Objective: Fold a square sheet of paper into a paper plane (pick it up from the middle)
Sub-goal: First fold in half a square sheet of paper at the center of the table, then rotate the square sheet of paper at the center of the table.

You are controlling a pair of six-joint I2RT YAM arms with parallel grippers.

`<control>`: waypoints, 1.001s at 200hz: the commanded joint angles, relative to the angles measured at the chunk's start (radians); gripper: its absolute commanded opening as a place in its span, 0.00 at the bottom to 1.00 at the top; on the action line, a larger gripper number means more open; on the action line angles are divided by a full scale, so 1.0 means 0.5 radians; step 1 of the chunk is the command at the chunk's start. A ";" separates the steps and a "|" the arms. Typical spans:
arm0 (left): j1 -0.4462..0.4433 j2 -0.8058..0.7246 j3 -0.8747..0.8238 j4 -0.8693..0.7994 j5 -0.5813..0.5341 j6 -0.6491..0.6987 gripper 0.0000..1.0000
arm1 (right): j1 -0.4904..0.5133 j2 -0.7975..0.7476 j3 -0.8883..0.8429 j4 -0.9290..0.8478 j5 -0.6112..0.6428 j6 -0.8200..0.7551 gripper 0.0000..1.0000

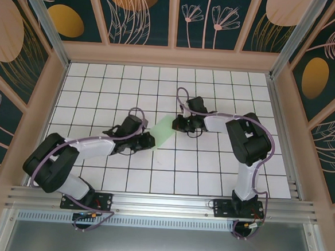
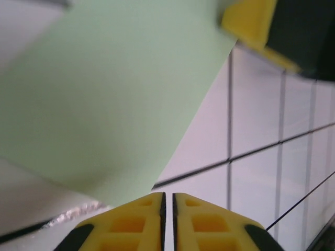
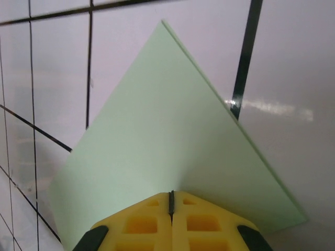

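White gridded floor tiles (image 1: 100,98) lie inside flower-painted walls. Both arms bend inward to the centre, where the square sheet of paper (image 1: 162,131) lies. At its 2 o'clock the right gripper (image 3: 171,192) pinches its edge. At 7 o'clock the left gripper (image 2: 167,194) shows a slit between its fingers, and I cannot tell if it grips.

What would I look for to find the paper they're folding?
Start at the white gridded table, near its middle where the two arms' tips nearly meet. Between the left claw and the right claw is the sheet of paper: thin, flat and pale mint green against white tiles.
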 commanded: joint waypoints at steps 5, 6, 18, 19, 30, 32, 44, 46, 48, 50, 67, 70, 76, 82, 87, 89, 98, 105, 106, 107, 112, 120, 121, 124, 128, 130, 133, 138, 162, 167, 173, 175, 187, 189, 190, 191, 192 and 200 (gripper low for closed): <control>0.198 -0.106 0.057 -0.054 -0.043 -0.011 0.22 | 0.041 -0.070 0.138 -0.099 0.084 -0.004 0.06; 0.202 -0.107 0.057 -0.054 -0.044 -0.011 0.22 | 0.044 -0.071 0.140 -0.102 0.086 -0.001 0.06; 0.291 -0.104 0.059 -0.060 -0.073 -0.019 0.28 | 0.110 -0.083 0.149 -0.122 0.135 0.052 0.06; 0.300 -0.104 0.059 -0.060 -0.077 -0.020 0.28 | 0.118 -0.082 0.150 -0.123 0.139 0.058 0.06; 0.370 -0.093 0.054 -0.055 -0.118 -0.041 0.30 | 0.203 -0.074 0.163 -0.156 0.219 0.114 0.07; 0.387 -0.094 0.054 -0.054 -0.124 -0.044 0.30 | 0.218 -0.071 0.168 -0.162 0.235 0.121 0.07; 0.468 -0.081 0.045 -0.045 -0.187 -0.074 0.34 | 0.315 -0.043 0.195 -0.192 0.299 0.176 0.07; 0.481 -0.082 0.042 -0.043 -0.202 -0.079 0.34 | 0.329 -0.038 0.199 -0.193 0.306 0.185 0.07; 0.488 -0.081 0.039 -0.040 -0.216 -0.087 0.34 | 0.344 -0.033 0.203 -0.195 0.313 0.197 0.07; 0.502 -0.080 0.036 -0.037 -0.228 -0.095 0.35 | 0.358 -0.024 0.208 -0.195 0.318 0.206 0.07; 0.580 -0.082 0.010 0.007 -0.268 -0.134 0.38 | 0.462 0.055 0.287 -0.232 0.353 0.247 0.06; 0.588 -0.084 0.006 0.015 -0.271 -0.140 0.38 | 0.477 0.072 0.301 -0.246 0.367 0.247 0.06; 0.603 -0.086 0.001 0.028 -0.279 -0.146 0.40 | 0.504 0.102 0.334 -0.268 0.387 0.243 0.06; 0.614 -0.085 0.001 0.031 -0.286 -0.145 0.41 | 0.522 0.134 0.371 -0.296 0.397 0.242 0.06; 0.616 -0.079 0.003 0.027 -0.287 -0.143 0.42 | 0.534 0.162 0.395 -0.314 0.398 0.240 0.06; 0.618 -0.077 0.007 0.026 -0.287 -0.138 0.43 | 0.535 0.172 0.407 -0.320 0.394 0.237 0.06; 0.624 -0.068 0.018 0.017 -0.286 -0.126 0.44 | 0.553 0.220 0.445 -0.358 0.383 0.217 0.06; 0.628 -0.061 0.022 0.018 -0.287 -0.121 0.45 | 0.568 0.255 0.476 -0.390 0.384 0.188 0.06; 0.630 -0.059 0.021 0.019 -0.287 -0.121 0.45 | 0.569 0.258 0.481 -0.397 0.385 0.184 0.06; 0.629 -0.059 0.020 0.019 -0.287 -0.121 0.45 | 0.571 0.263 0.484 -0.403 0.385 0.179 0.06; 0.631 -0.057 0.020 0.022 -0.288 -0.123 0.45 | 0.581 0.285 0.505 -0.431 0.379 0.150 0.06; 0.633 -0.053 0.020 0.025 -0.295 -0.125 0.45 | 0.598 0.321 0.538 -0.477 0.359 0.091 0.06; 0.632 -0.054 0.020 0.024 -0.296 -0.126 0.45 | 0.599 0.325 0.542 -0.483 0.357 0.085 0.06; 0.633 -0.049 0.022 0.025 -0.299 -0.125 0.45 | 0.605 0.336 0.552 -0.504 0.349 0.062 0.06; 0.634 -0.050 0.023 0.024 -0.301 -0.125 0.45 | 0.609 0.349 0.558 -0.528 0.333 0.036 0.06; 0.634 -0.050 0.023 0.024 -0.302 -0.122 0.45 | 0.611 0.357 0.563 -0.538 0.322 0.024 0.06; 0.634 -0.050 0.025 0.025 -0.305 -0.122 0.45 | 0.613 0.361 0.566 -0.550 0.305 0.000 0.06; 0.634 -0.049 0.027 0.025 -0.308 -0.121 0.45 | 0.613 0.371 0.565 -0.572 0.277 -0.035 0.06; 0.637 -0.054 0.025 0.019 -0.308 -0.119 0.47 | 0.613 0.351 0.513 -0.698 0.208 -0.249 0.06; 0.635 -0.057 0.026 0.017 -0.308 -0.118 0.47 | 0.613 0.336 0.497 -0.736 0.206 -0.317 0.07; 0.636 -0.058 0.025 0.014 -0.309 -0.114 0.47 | 0.613 0.314 0.473 -0.785 0.204 -0.410 0.07; 0.635 -0.060 0.027 0.011 -0.311 -0.110 0.47 | 0.613 0.308 0.462 -0.806 0.205 -0.436 0.07; 0.637 -0.063 0.023 0.004 -0.311 -0.102 0.48 | 0.603 0.232 0.389 -0.875 0.259 -0.584 0.07; 0.635 -0.063 0.025 0.004 -0.309 -0.100 0.48 | 0.599 0.218 0.374 -0.882 0.268 -0.601 0.07; 0.636 -0.064 0.025 0.004 -0.309 -0.100 0.48 | 0.597 0.211 0.368 -0.885 0.270 -0.609 0.07; 0.635 -0.064 0.024 0.004 -0.307 -0.100 0.48 | 0.593 0.206 0.362 -0.888 0.274 -0.620 0.07; 0.635 -0.064 0.024 0.004 -0.306 -0.098 0.48 | 0.591 0.200 0.356 -0.890 0.276 -0.629 0.07; 0.635 -0.063 0.019 0.010 -0.294 -0.095 0.49 | 0.569 0.134 0.317 -0.897 0.299 -0.675 0.07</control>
